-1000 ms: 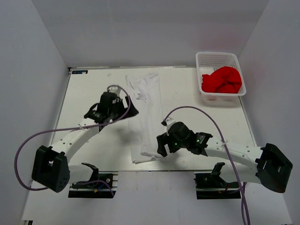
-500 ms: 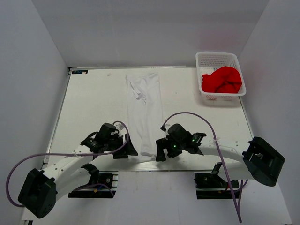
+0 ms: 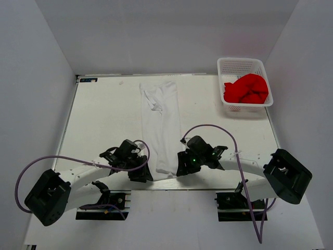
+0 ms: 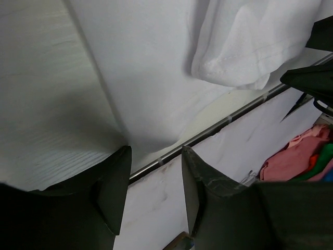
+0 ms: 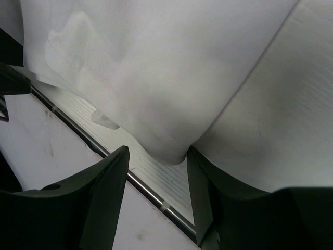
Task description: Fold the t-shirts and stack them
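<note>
Near edge, left of centre: left gripper [image 4: 155, 152], jaws parted, empty, just beside the hem.
Near edge, centre: right gripper [image 5: 157, 153], jaws parted, hem corner lying between them, not pinched.
Centre, running from near edge to far edge: white t-shirt [image 3: 160, 125], folded into a long strip. Soft, light, limp; likely to sag and slide. Best taken at both near hem corners.
Far right corner: red t-shirt [image 3: 246, 88], bunched in lattice basket [image 3: 240, 64].
</note>
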`<state>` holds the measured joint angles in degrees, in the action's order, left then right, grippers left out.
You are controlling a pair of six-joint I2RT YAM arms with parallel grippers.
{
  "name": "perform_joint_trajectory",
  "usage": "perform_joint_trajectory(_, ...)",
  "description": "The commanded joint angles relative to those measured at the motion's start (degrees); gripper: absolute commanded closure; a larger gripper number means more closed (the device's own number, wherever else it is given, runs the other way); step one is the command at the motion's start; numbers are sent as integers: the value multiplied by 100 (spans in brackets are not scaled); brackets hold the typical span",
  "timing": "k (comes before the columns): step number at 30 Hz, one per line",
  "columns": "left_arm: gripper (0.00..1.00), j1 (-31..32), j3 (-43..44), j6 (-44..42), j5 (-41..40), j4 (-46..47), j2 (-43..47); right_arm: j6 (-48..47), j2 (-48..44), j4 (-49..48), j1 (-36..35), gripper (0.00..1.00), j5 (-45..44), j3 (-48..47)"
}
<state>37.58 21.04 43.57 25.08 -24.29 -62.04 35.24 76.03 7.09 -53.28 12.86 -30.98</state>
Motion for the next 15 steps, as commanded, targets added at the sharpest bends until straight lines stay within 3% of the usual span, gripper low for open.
perform_joint_trajectory(1,46,144,-38,63,-328,249,-202,-35,140,196,45,46,-73,-4)
perform_joint_trajectory(4,53,206,49,116,-643,302,-369,-44,184,213,80,48,-152,-48)
perform_joint_trajectory(7,67,206,190,116,-829,372,-449,-70,245,274,98,70,-258,-92)
perform_joint_trajectory(9,100,258,260,116,-925,425,-580,-105,254,196,116,77,-328,-127)
perform_joint_trajectory(13,100,258,786,-129,-1347,31,-634,-194,351,563,116,100,-521,-530)
perform_joint_trajectory(15,100,258,989,-269,-1401,-154,-468,-299,334,618,133,100,-784,-724)
